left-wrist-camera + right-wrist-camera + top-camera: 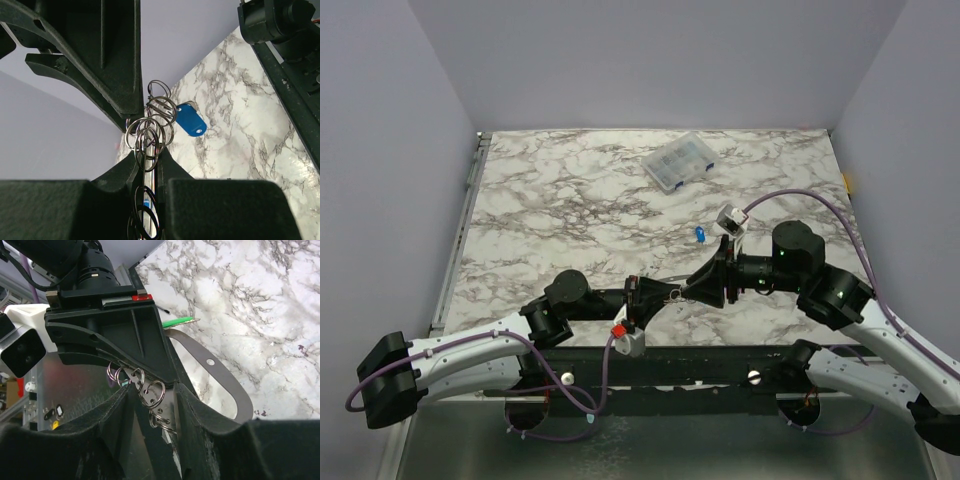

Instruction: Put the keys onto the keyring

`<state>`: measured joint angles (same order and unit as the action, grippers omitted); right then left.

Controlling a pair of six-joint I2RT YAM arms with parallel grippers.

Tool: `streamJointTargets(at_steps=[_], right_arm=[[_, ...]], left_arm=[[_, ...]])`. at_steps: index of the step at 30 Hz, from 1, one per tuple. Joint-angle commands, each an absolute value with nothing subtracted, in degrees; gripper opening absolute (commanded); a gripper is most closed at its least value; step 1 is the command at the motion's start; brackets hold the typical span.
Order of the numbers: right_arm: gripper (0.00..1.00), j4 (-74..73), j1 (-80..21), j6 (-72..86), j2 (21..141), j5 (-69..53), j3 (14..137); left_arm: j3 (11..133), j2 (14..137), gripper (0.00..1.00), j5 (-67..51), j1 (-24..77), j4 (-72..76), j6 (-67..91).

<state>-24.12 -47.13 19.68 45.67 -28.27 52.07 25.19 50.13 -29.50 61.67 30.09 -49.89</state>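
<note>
1. Left gripper is clamped on the keyring by its ring chain, at frame centre.
2. Right gripper straddles those rings, jaws apart.
3. Blue key lies on the table, just above-right of the grippers.
4. Green key shows upper centre.

- blue key: bright blue plastic head, lying flat and alone on the surface, a little right of centre, midway between far and near edges.
- keyring: pale grey band loop with a chain of small steel rings, raised above the near edge.
- green key: thin edge-on sliver just beside the loop's top.
</note>
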Motion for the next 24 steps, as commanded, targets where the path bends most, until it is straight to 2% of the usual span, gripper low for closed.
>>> streamJointTargets(at_steps=[1, 7, 14, 24], right_arm=[[0.43, -25.1, -47.2, 21.4, 46.0, -30.9, 52.6], [0.34, -25.0, -47.2, 22.5, 46.8, -33.7, 53.1], [0.01, -24.3, -47.2, 22.8, 46.5, -32.1, 52.8], [0.01, -24.5, -47.2, 21.8, 44.4, -28.6, 53.8]], left_arm=[[25.0, 49.3, 0.0, -27.4, 62.5, 31.3, -52.0], [25.0, 49.2, 0.0, -25.4, 62.6, 31.3, -52.4], [25.0, 49.0, 0.0, -25.5, 62.7, 31.2, -52.2], [25.1, 49.1, 0.0, -25.8, 62.8, 31.0, -51.8]])
